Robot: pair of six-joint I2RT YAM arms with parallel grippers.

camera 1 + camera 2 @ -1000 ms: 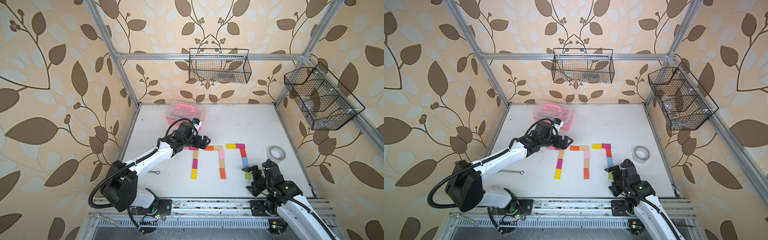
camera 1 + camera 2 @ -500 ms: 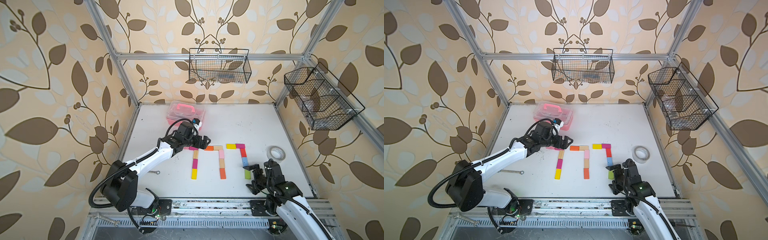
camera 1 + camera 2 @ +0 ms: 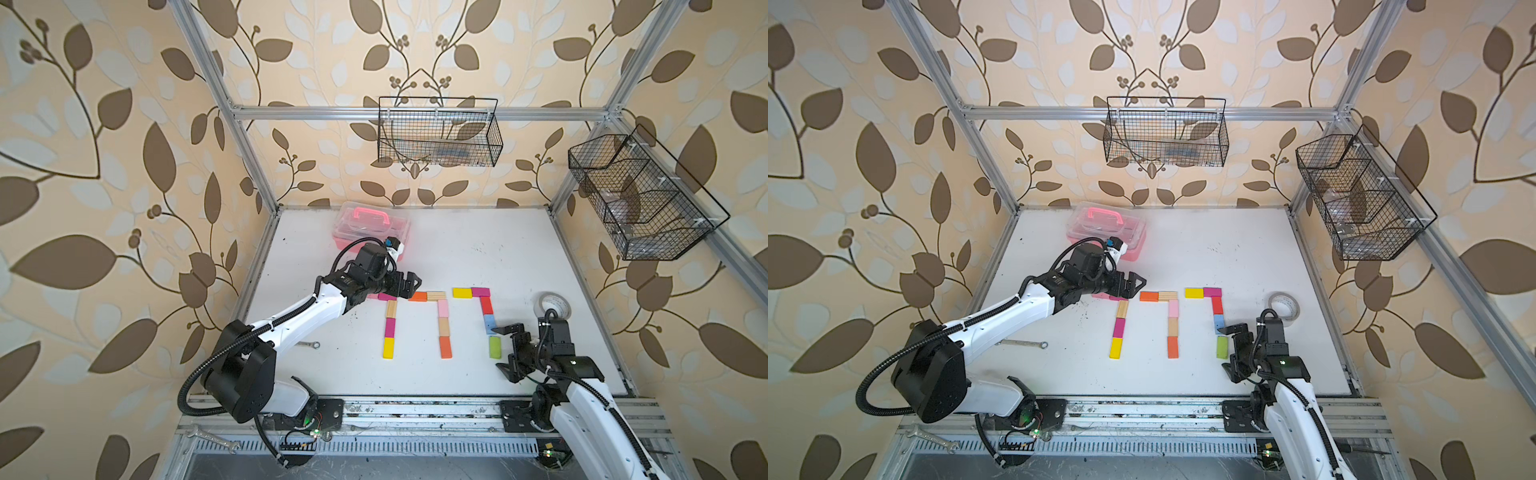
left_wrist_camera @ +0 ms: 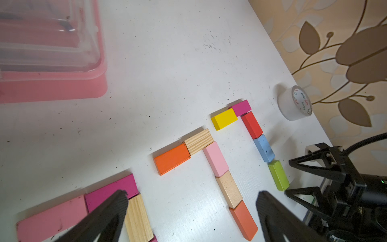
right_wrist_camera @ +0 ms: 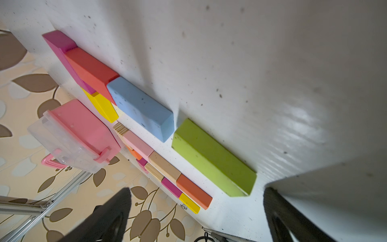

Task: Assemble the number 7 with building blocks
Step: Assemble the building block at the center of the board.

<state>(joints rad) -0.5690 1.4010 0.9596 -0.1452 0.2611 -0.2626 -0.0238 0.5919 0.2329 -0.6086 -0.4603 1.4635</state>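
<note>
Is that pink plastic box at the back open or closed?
Closed. The pink case has its clear lid seated flat on the base in both top views.

Robot lab test cell — boxed in by an aluminium frame [image 3: 311, 112] with leaf-print wallpaper panels [image 3: 104, 208], white surface [image 3: 478, 249], left arm [image 3: 299, 320] and right arm [image 3: 590, 399] bolted to a metal rail [image 3: 415, 409] along the front, wire baskets [image 3: 438, 133] hung on the walls, spanner [image 3: 309, 344] lying loose.

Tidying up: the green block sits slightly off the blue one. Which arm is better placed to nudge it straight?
Right, I'd say: the right gripper hangs open at the green block, a finger either side in both top views; the left gripper is open over the bar of the farthest 7.
</note>
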